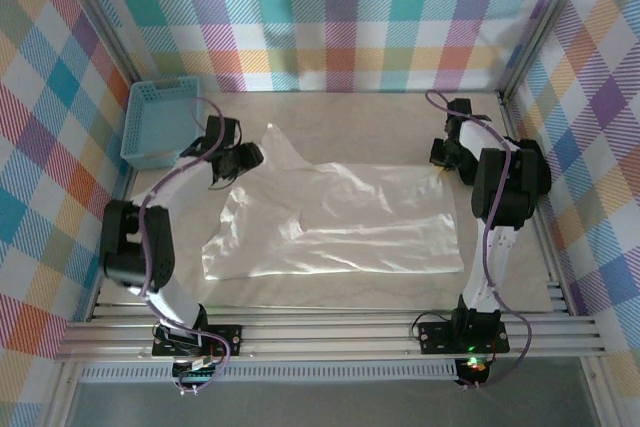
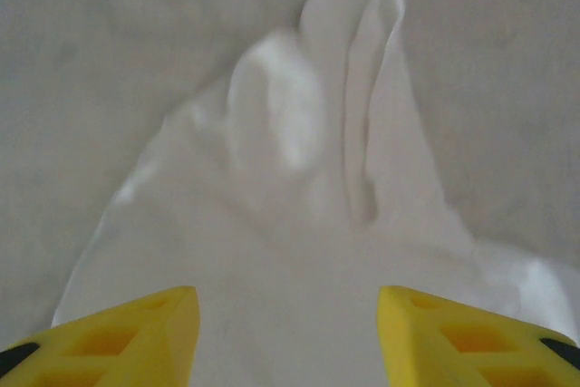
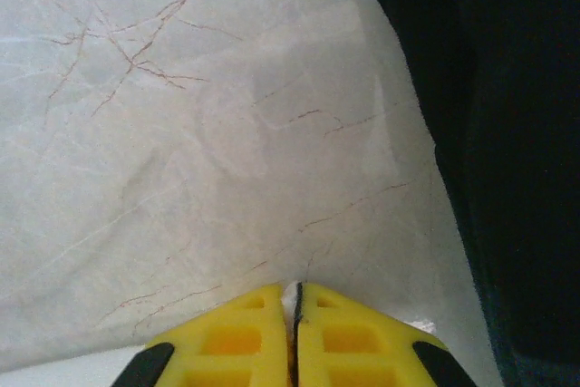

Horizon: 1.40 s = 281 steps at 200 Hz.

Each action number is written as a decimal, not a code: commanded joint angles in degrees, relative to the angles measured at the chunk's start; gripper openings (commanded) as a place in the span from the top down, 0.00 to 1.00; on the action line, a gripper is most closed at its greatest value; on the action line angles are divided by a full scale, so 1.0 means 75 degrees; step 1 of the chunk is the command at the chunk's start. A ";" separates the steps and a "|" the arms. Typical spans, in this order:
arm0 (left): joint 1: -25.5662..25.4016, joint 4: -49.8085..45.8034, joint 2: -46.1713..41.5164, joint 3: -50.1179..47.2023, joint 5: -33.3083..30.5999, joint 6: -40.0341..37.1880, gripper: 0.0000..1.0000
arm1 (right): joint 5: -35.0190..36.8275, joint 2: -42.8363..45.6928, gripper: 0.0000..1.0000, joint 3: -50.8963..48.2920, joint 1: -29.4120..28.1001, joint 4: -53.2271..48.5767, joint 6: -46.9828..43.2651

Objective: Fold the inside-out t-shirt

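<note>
We see the white t-shirt (image 1: pixel 340 222) lying spread out and mostly flat on the pale marbled table (image 1: pixel 360 112). It is to the right of the blue basket (image 1: pixel 152 152) and nearer to the arm bases than the basket is. One pointed flap of the shirt reaches toward the far side, and that flap is the part closest to the basket. The left claw (image 1: pixel 248 157) hangs just to the right of the basket, over that flap. In its wrist view the left claw (image 2: pixel 285 304) is open and grips nothing. Its two yellow fingers (image 2: pixel 177 342) are well apart, with the rumpled white t-shirt (image 2: pixel 281 160) below and ahead of them. The right claw (image 1: pixel 438 159) is far to the right of the basket, across the whole shirt, at the shirt's far right corner. In its own wrist view the right claw (image 3: pixel 294 292) is closed, fingers pressed together over bare table (image 3: pixel 181 133). A little white cloth shows beside them, but we cannot tell whether any of it is pinched. A dark shape (image 3: pixel 507 133) runs down the right side there, and we cannot tell what it is.
</note>
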<state>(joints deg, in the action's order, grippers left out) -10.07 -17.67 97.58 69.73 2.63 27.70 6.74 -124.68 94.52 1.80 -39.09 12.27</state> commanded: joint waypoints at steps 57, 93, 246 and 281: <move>0.0252 -0.2155 0.4486 0.5668 0.0145 -0.1383 0.47 | -0.0371 0.0053 0.93 0.0007 -0.0036 -0.0053 -0.0359; 0.0264 -0.3205 0.6289 0.8484 0.0608 -0.1503 0.47 | -0.0596 -0.0038 0.93 -0.0005 -0.0035 -0.0010 -0.0341; 0.0380 -0.3462 0.7765 1.0422 0.1052 -0.1467 0.95 | -0.0520 -0.0071 0.93 0.0175 -0.0030 0.0055 -0.0497; 0.0439 -0.3794 0.7113 1.0412 0.1244 -0.1573 1.00 | -0.0313 0.0250 0.93 0.0080 -0.0018 0.0319 -0.0773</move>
<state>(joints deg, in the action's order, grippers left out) -7.79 -43.44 155.30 146.34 10.33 17.02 3.57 -124.68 94.63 1.80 -38.59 9.17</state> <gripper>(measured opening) 0.050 0.068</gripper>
